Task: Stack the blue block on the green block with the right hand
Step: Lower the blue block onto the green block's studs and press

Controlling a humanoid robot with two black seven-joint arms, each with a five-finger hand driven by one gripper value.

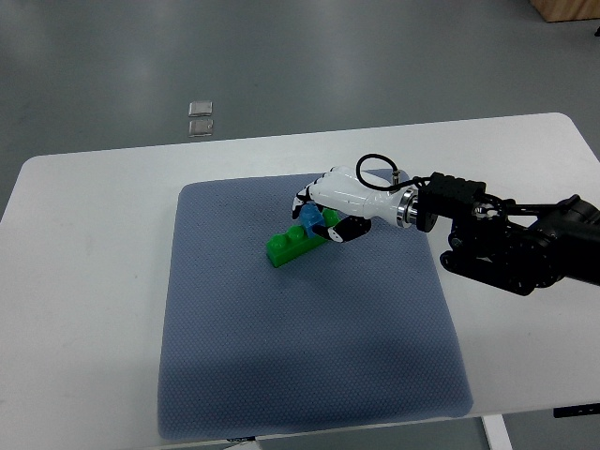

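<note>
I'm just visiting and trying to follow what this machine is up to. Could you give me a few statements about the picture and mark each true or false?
1. The right hand grips a blue block. True.
2. The green block lies on the bare white table. False: it lies on the grey-blue mat.
3. The blue block is at the green block's right end. True.
4. A left hand is helping. False: only the right arm shows.
5. The green block is held off the mat. False: it rests on it.
</note>
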